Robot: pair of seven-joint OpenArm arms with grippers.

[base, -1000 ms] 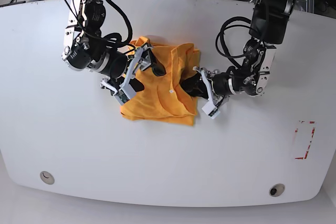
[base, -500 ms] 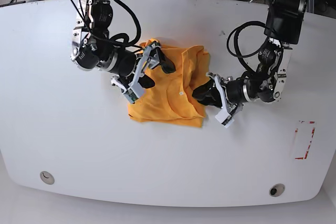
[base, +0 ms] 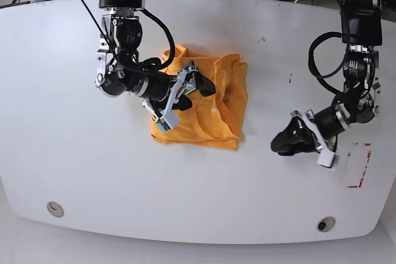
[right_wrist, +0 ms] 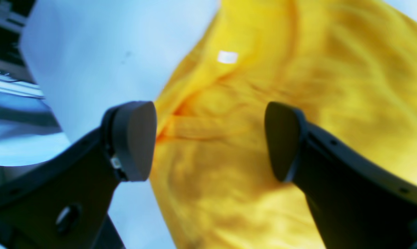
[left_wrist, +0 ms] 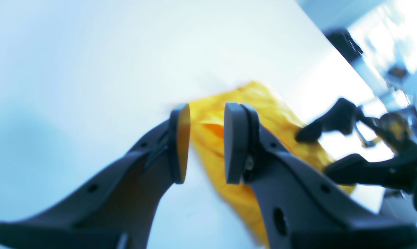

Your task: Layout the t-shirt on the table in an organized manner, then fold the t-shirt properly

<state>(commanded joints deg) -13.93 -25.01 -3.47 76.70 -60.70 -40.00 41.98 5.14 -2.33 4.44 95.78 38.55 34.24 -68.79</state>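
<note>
The orange-yellow t-shirt (base: pixel 207 106) lies crumpled in a rough rectangle on the white table (base: pixel 198 183), midway between left and right. My right gripper (base: pixel 192 94) hovers over the shirt's left half; in the right wrist view it (right_wrist: pixel 210 141) is wide open above wrinkled cloth (right_wrist: pixel 298 69) with a small white tag, holding nothing. My left gripper (base: pixel 281 142) is over bare table to the right of the shirt, clear of it. In the left wrist view it (left_wrist: pixel 205 143) stands open with a narrow gap and nothing between the pads; the shirt (left_wrist: pixel 263 110) lies beyond.
A red-marked rectangle (base: pixel 359 165) sits near the right edge. Two round grommet holes (base: pixel 55 208) (base: pixel 326 224) lie along the front edge. Cables run behind the table's far edge.
My left gripper has drawn away to the right, off the shirt's right edge onto bare table. The right gripper and the shirt have shifted slightly rightward.
</note>
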